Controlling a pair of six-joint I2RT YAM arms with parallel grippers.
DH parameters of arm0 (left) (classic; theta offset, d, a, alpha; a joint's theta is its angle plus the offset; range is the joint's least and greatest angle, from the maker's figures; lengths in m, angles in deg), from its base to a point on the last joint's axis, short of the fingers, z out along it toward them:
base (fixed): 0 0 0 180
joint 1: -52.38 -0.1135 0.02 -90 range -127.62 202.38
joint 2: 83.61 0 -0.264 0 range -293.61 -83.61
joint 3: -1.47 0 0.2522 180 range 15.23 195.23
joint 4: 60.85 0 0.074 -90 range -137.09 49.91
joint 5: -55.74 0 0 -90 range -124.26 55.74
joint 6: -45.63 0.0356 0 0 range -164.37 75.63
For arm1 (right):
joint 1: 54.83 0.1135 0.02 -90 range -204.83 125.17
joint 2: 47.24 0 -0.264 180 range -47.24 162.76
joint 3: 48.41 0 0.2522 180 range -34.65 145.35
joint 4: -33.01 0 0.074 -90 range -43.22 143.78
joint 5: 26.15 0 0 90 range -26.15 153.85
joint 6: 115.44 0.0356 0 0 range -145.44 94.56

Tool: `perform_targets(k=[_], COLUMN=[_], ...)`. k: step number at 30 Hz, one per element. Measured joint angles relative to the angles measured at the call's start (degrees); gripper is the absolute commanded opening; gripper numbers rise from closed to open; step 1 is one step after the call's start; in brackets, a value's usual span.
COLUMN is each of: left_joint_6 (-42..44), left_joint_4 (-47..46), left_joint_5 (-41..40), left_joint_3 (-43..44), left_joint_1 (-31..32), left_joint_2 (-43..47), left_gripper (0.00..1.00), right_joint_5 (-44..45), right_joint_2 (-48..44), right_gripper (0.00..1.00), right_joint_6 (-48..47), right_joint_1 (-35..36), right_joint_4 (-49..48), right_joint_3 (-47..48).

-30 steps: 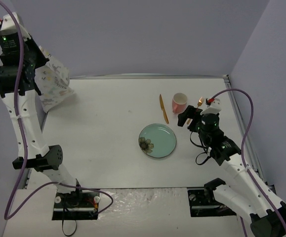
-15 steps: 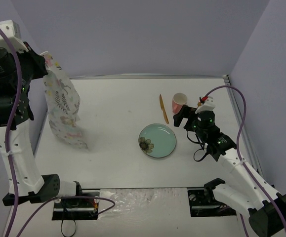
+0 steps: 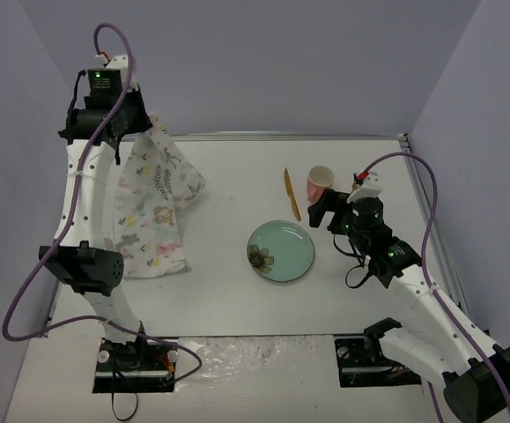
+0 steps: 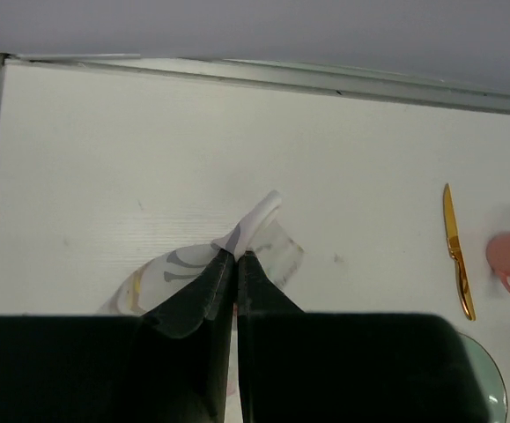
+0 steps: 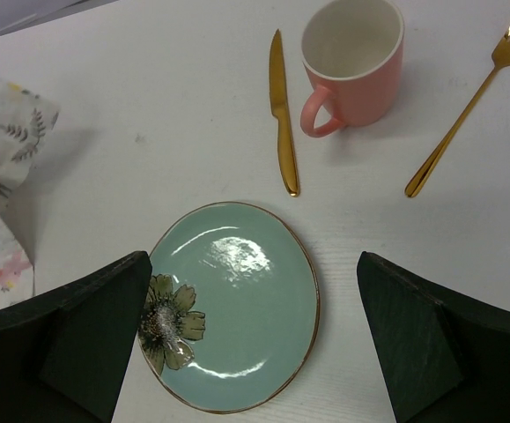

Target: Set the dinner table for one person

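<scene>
The white dinner table point(image 3: 228, 203) fills the top view. My left gripper point(image 3: 145, 122) is shut on a corner of the animal-and-leaf patterned placemat point(image 3: 153, 207), high at the back left; the cloth hangs down and its lower part lies on the table. In the left wrist view the jaws are closed on the placemat point(image 4: 259, 216) at the left gripper point(image 4: 237, 257). My right gripper point(image 5: 253, 308) is open and empty above the green flower plate point(image 5: 237, 304), which also shows in the top view point(image 3: 281, 250).
A gold knife point(image 3: 291, 194), a pink mug point(image 3: 320, 182) and a gold fork point(image 5: 466, 115) lie at the back right. The knife point(image 5: 281, 110) and mug point(image 5: 353, 57) lie just beyond the plate. A metal rail point(image 3: 263, 136) edges the table's far side.
My left arm has swung right and forward over the table with the placemat, whose lower part now rests on the table. The right arm has barely moved.
</scene>
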Motion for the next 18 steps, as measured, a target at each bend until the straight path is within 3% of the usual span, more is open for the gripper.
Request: perform_targets(k=[7, 11, 15, 16, 18], left_joint_6=[-0.35, -0.21, 0.11, 0.19, 0.53], left_joint_4=[-3.07, -7.66, -13.11, -14.03, -14.85], left_joint_5=[-1.6, -2.73, -3.57, -3.74, -4.21], left_joint_3=[6.72, 6.02, 2.64, 2.39, 3.93], left_joint_1=[12.32, 17.64, 20.59, 20.81, 20.85], left_joint_2=[-1.54, -3.09, -8.43, -10.5, -16.5], left_gripper=[0.0, 0.11, 0.59, 0.68, 0.76], right_joint_5=[-0.27, -0.55, -0.67, -0.74, -0.98], right_joint_2=[0.0, 0.0, 0.0, 0.0, 0.0], right_gripper=[1.0, 1.0, 1.0, 1.0, 1.0], right_joint_6=[-0.2, -0.69, -1.19, -1.29, -1.39], right_joint_1=[0.0, 0.0, 0.0, 0.0, 0.0], right_joint_4=[0.0, 0.0, 0.02, 0.02, 0.01], right_joint_3=[0.02, -0.02, -0.16, -0.19, -0.22])
